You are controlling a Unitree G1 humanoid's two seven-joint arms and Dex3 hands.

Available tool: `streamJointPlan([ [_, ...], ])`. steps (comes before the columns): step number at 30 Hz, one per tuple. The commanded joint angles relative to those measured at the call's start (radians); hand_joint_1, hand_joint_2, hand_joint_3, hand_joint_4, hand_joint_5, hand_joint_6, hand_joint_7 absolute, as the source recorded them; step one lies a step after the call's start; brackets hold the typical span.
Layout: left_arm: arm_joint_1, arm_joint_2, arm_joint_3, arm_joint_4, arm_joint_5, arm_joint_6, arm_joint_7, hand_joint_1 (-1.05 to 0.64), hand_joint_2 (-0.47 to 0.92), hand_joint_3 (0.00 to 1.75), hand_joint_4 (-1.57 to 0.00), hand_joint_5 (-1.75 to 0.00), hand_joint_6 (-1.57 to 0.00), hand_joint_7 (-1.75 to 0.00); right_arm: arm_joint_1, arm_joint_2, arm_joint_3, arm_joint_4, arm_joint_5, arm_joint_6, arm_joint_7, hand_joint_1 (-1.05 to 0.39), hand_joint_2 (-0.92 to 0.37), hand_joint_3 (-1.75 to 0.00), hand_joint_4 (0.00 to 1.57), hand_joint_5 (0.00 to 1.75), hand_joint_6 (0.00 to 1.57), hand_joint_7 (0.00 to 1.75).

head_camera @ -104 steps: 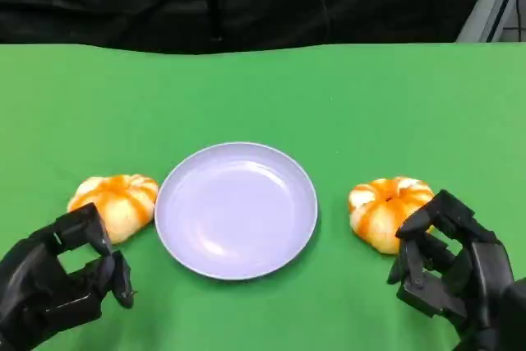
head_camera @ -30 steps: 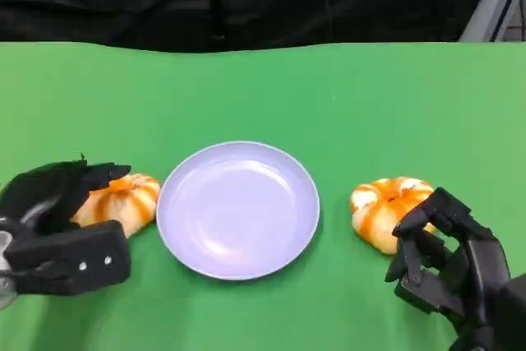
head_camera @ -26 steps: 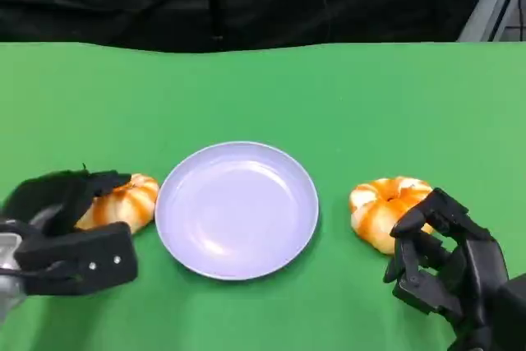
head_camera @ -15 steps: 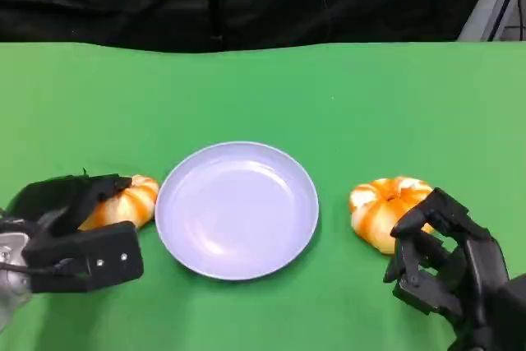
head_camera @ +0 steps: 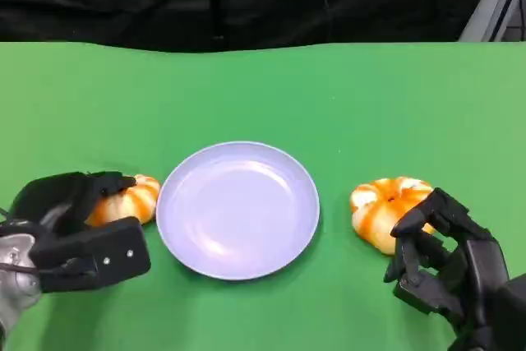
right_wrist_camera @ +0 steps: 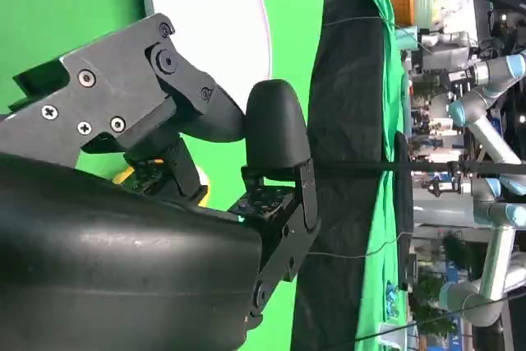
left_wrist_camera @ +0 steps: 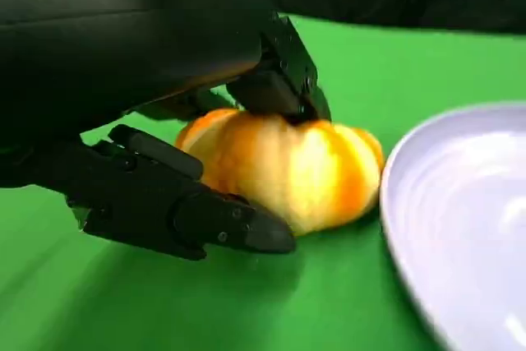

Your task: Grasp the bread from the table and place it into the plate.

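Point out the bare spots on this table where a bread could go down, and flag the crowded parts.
The plate is bare inside. The green table is free from the plate's far rim to the black backdrop. It is crowded beside the plate: the left hand is on the left bread, and the right hand is by the right bread.

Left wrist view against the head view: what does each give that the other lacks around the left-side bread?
The left wrist view alone shows the contact: the left hand has fingers pressed on top of the left bread and another finger low along its near side, with the bread resting on the green table. The head view alone shows the right bread and the right hand just short of it. Both share the left bread, the left hand and the empty plate.
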Motion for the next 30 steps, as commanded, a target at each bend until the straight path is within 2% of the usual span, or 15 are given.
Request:
streamJointPlan([
  [1, 0.028, 0.005, 0.020, 0.008, -0.033, -0.048, 0.043, 0.01, 0.92, 0.40, -0.66, -1.56, -0.62, -1.45, -0.001, -0.008, -0.008, -0.005, 0.007, -0.008, -0.002, -0.14, -0.62, -1.13, 0.83, 1.75, 0.60, 1.64],
  [2, 0.025, 0.009, 0.018, 0.006, -0.032, -0.045, 0.043, 0.03, 0.92, 0.41, -0.60, -1.67, -0.51, -1.63, -0.001, -0.008, -0.009, -0.004, 0.007, -0.009, -0.002, -0.14, -0.62, -1.13, 0.83, 1.75, 0.60, 1.64],
  [3, 0.023, 0.012, 0.027, 0.004, -0.043, -0.051, 0.042, 0.03, 0.92, 0.42, -0.58, -1.71, -0.47, -1.68, -0.002, -0.008, -0.009, -0.003, 0.006, -0.008, -0.003, -0.14, -0.62, -1.13, 0.83, 1.75, 0.60, 1.64],
  [7, 0.021, 0.020, 0.066, -0.014, -0.083, -0.073, 0.038, 0.01, 0.92, 0.45, -0.60, -1.74, -0.45, -1.74, 0.000, -0.009, -0.010, -0.005, 0.001, 0.000, -0.009, -0.14, -0.61, -1.13, 0.83, 1.75, 0.61, 1.64],
  [10, 0.016, 0.028, 0.090, -0.037, -0.104, -0.083, 0.030, 0.00, 0.92, 0.48, -0.60, -1.75, -0.47, -1.72, 0.002, -0.009, -0.009, -0.010, 0.003, 0.008, -0.008, -0.14, -0.61, -1.14, 0.84, 1.75, 0.61, 1.64],
  [18, 0.021, 0.040, 0.106, -0.141, -0.097, -0.120, 0.061, 0.01, 0.89, 0.46, -0.62, -1.72, -0.65, -1.47, 0.004, -0.010, -0.006, -0.016, 0.002, 0.013, -0.008, -0.13, -0.61, -1.15, 0.84, 1.75, 0.61, 1.64],
  [24, 0.041, 0.025, 0.095, -0.312, -0.089, -0.148, 0.005, 0.03, 0.88, 0.45, -0.56, -1.75, -0.61, -1.52, 0.003, -0.007, -0.004, -0.011, -0.003, 0.002, -0.013, -0.13, -0.61, -1.14, 0.84, 1.75, 0.61, 1.63],
  [26, 0.053, 0.008, 0.096, -0.357, -0.099, -0.140, -0.030, 0.03, 0.88, 0.48, -0.58, -1.75, -0.59, -1.58, 0.001, -0.007, -0.003, -0.007, -0.003, -0.005, -0.012, -0.13, -0.61, -1.14, 0.84, 1.75, 0.61, 1.63],
  [30, 0.068, -0.015, 0.088, -0.423, -0.100, -0.128, -0.090, 0.02, 0.86, 0.56, -0.57, -1.75, -0.60, -1.56, 0.004, -0.007, -0.002, -0.014, 0.003, 0.004, -0.007, -0.13, -0.61, -1.14, 0.84, 1.75, 0.60, 1.63],
])
